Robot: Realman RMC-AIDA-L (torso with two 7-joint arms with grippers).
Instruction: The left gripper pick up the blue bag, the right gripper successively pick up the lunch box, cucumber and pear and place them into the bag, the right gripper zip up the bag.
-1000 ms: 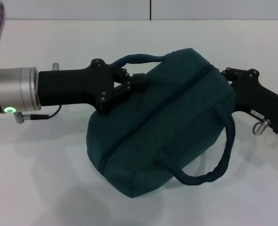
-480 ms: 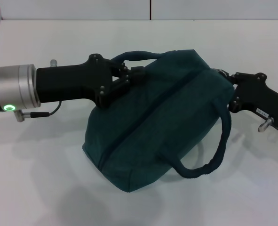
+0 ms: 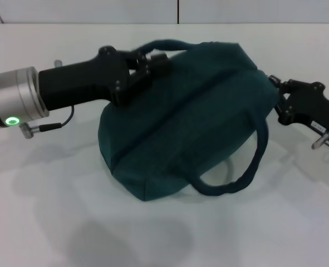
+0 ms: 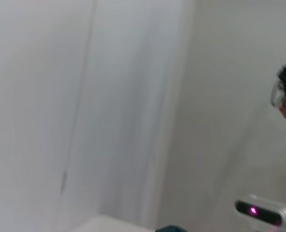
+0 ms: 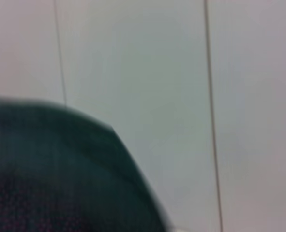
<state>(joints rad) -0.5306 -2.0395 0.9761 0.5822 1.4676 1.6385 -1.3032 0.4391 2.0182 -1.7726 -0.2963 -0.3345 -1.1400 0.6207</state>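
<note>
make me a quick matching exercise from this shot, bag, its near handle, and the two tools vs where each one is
Things:
1. blue bag
2. near loop handle
3. left tool
4. right tool

Places:
A. at the bag's zipper end
B. between the two arms
C. at the bag's far handle
D. drooping at the bag's front

Pairs: 1-B, 2-D, 3-C, 4-A

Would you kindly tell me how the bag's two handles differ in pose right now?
The far handle arches up on the blue bag, pinched by the left gripper. The near handle droops free onto the table, untouched. The right gripper sits at the bag's end. Both handles are matching dark loops.
</note>
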